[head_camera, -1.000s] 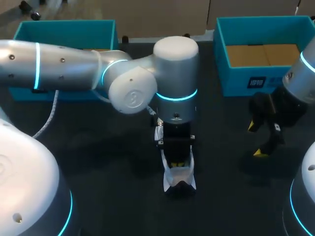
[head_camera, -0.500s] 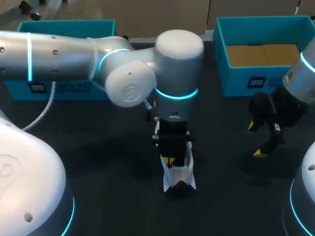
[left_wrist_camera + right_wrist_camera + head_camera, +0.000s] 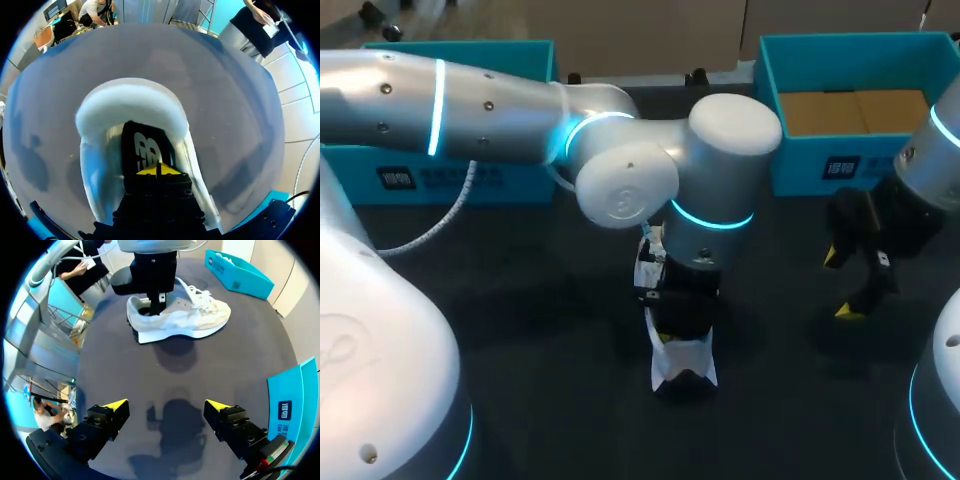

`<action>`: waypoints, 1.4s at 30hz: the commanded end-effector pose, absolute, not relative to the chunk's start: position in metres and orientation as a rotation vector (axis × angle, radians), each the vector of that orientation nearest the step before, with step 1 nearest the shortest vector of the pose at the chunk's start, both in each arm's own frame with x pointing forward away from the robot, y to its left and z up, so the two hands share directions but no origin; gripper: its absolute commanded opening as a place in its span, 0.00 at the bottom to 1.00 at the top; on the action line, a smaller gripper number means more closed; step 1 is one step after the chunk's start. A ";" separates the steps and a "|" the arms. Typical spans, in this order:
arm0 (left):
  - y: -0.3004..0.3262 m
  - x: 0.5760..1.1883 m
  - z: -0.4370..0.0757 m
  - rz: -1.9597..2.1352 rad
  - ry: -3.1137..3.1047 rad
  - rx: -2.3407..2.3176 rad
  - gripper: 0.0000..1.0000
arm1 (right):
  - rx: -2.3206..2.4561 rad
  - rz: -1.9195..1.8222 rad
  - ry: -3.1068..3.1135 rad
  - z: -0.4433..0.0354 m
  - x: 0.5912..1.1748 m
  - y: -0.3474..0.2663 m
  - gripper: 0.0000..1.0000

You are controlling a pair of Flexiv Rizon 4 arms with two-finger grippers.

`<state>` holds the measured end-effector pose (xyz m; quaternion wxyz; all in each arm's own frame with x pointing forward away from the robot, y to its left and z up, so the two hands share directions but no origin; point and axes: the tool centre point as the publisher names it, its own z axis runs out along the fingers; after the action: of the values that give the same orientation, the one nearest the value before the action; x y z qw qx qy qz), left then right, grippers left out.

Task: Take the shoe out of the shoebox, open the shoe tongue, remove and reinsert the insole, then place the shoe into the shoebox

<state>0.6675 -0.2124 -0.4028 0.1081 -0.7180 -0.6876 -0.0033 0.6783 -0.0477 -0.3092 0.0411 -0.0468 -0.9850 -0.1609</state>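
Observation:
A white sneaker (image 3: 670, 362) stands upright on the dark table in front of me, heel nearest. My left arm reaches over it from the left, and my left gripper (image 3: 670, 337) is lowered into the heel opening. In the left wrist view the shoe's padded collar (image 3: 130, 105) rings the black insole (image 3: 145, 147), and my left gripper (image 3: 159, 170) is shut, its yellow tips together on the insole. Whether they pinch it does not show. My right gripper (image 3: 842, 285) hangs open at the right, apart from the shoe (image 3: 180, 315), with nothing between its fingers (image 3: 166, 405).
A teal shoebox part (image 3: 860, 165) with a cardboard floor stands at the back right, close to my right gripper. Another teal box (image 3: 450, 60) stands at the back left, partly behind my left arm. Bare dark table lies between the shoe and my right gripper.
My left arm's elbow and wrist have swung to the right while its gripper stayed in the shoe. The shoe has barely shifted. The right arm has not moved.

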 end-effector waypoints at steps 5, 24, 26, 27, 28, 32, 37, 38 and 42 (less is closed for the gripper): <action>-0.204 0.671 -0.402 0.237 -2.209 -2.118 0.00 | -0.143 -0.492 -3.018 -0.310 0.677 -0.048 1.00; -0.224 0.658 -0.390 0.094 -2.091 -2.179 0.00 | -0.143 -0.492 -3.018 -0.310 0.677 -0.048 1.00; -0.227 0.656 -0.395 0.036 -2.066 -2.183 0.00 | -0.143 -0.492 -3.018 -0.310 0.677 -0.048 1.00; -0.228 0.656 -0.397 0.011 -2.055 -2.184 0.00 | -0.143 -0.492 -3.018 -0.310 0.677 -0.048 1.00; -0.228 0.655 -0.400 -0.011 -2.048 -2.188 0.00 | -0.143 -0.492 -3.018 -0.310 0.677 -0.048 1.00; -0.229 0.654 -0.412 -0.057 -2.068 -2.176 0.00 | -0.143 -0.492 -3.018 -0.310 0.677 -0.048 1.00; -0.225 0.653 -0.421 -0.019 -2.140 -2.161 0.00 | -0.143 -0.492 -3.018 -0.310 0.677 -0.048 1.00; -0.224 0.653 -0.422 0.025 -2.163 -2.151 0.00 | -0.143 -0.492 -3.018 -0.310 0.677 -0.048 1.00; -0.228 0.654 -0.420 0.149 -2.266 -2.112 0.00 | -0.143 -0.492 -3.018 -0.310 0.677 -0.048 1.00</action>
<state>0.6527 -0.2295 -0.4060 0.0505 -0.6857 -0.7260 0.0138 0.6783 -0.0477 -0.3092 0.0411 -0.0468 -0.9850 -0.1609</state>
